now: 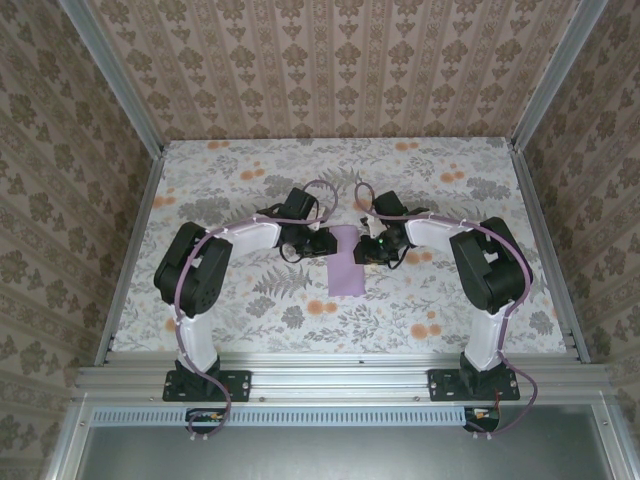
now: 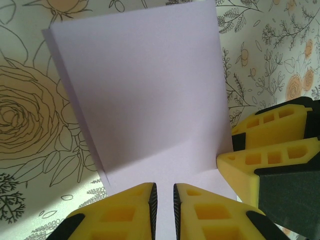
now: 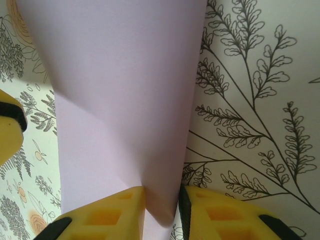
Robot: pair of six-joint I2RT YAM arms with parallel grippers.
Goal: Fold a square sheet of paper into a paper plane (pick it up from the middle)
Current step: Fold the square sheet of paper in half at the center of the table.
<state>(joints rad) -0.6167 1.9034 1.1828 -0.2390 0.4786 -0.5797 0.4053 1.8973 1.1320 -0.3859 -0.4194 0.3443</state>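
- We see the lavender sheet of paper (image 1: 347, 262) at the middle of the floral table (image 1: 230, 300), between the two arms and bent over on itself.
- The left gripper (image 2: 165, 189) is over the sheet's left side, with its yellow fingers almost together.
- The right gripper (image 3: 162, 195) pinches the curled fold from the opposite side, its fingers slightly wider apart.

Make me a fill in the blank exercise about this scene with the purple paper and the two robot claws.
1. The thin lavender-purple paper sheet lies ___ the left claw and the right claw.
2. Both claws have ___ fingers.
3. The tabletop below the paper bears a ___ pattern.
Missing words: between; yellow; floral.
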